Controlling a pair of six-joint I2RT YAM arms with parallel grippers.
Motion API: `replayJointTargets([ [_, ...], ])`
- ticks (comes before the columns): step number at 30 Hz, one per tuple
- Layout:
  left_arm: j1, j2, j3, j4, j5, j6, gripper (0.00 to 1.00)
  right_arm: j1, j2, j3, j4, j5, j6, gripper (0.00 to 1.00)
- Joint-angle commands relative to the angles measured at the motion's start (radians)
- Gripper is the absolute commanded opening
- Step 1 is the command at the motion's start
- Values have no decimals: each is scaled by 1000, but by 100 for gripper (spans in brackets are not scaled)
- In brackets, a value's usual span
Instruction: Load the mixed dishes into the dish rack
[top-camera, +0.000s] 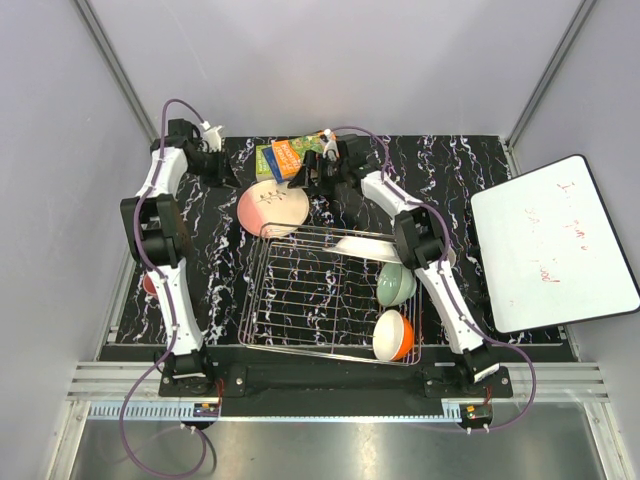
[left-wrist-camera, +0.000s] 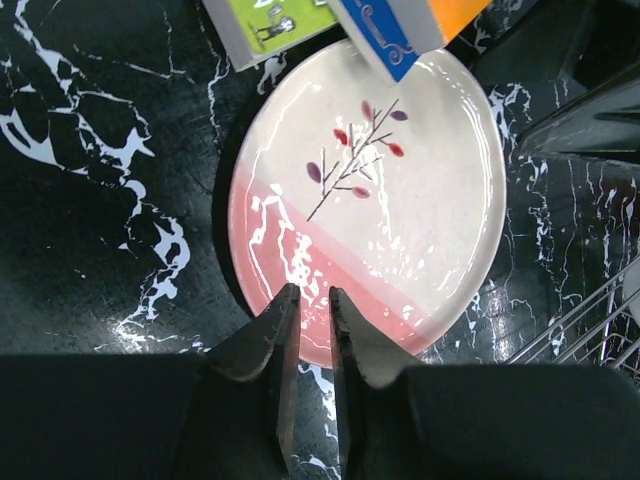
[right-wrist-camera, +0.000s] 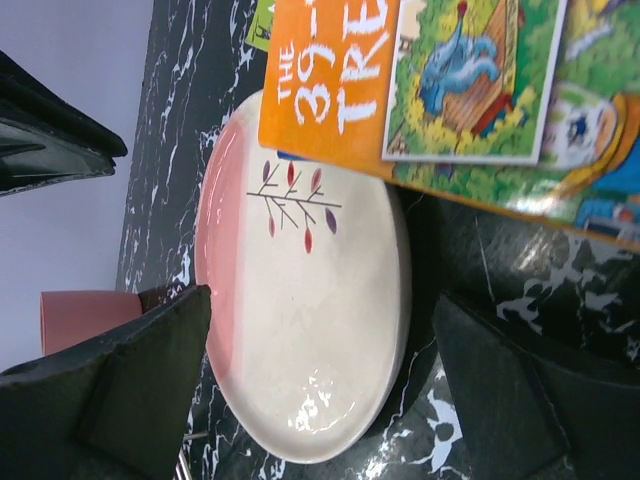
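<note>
The pink-and-cream plate (top-camera: 272, 208) lies flat on the black marble table just beyond the dish rack (top-camera: 300, 300), its far rim tucked under the books. My left gripper (left-wrist-camera: 312, 292) hovers over the plate's pink rim (left-wrist-camera: 300, 250). Its jaws are a narrow slit apart with nothing between them. My right gripper (right-wrist-camera: 330, 390) is wide open, its fingers near the plate's far right rim, not touching it. In the rack are a white plate (top-camera: 365, 245), a pale green bowl (top-camera: 396, 283) and an orange bowl (top-camera: 393, 335).
Colourful books (top-camera: 290, 155) overlap the plate's far edge. A pinkish cup (right-wrist-camera: 75, 318) stands at the left, and a red vessel (top-camera: 150, 284) shows partly behind the left arm. A whiteboard (top-camera: 550, 245) lies off the table's right side.
</note>
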Motion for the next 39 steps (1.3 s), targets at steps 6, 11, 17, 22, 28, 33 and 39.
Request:
replayJointTargets([
  [6, 7, -8, -50, 34, -14, 16, 21, -4, 119, 154, 78, 39, 103, 100],
  [11, 9, 15, -67, 39, -38, 26, 24, 9, 100, 107, 175, 53, 139, 100],
  [17, 9, 65, -11, 40, -71, 23, 40, 15, 30, 59, 152, 18, 96, 100],
  [22, 2, 116, 39, 42, -57, 4, 52, 19, -117, -106, 156, -8, 51, 100],
  [28, -7, 157, 91, 51, -52, 4, 56, 26, -344, -404, 293, 2, 30, 100],
  [33, -7, 173, 95, 59, -18, 3, 50, 27, -417, -490, 282, 5, 10, 100],
  [39, -18, 178, 58, 59, 21, 24, 35, 18, -398, -467, 239, 8, 5, 100],
])
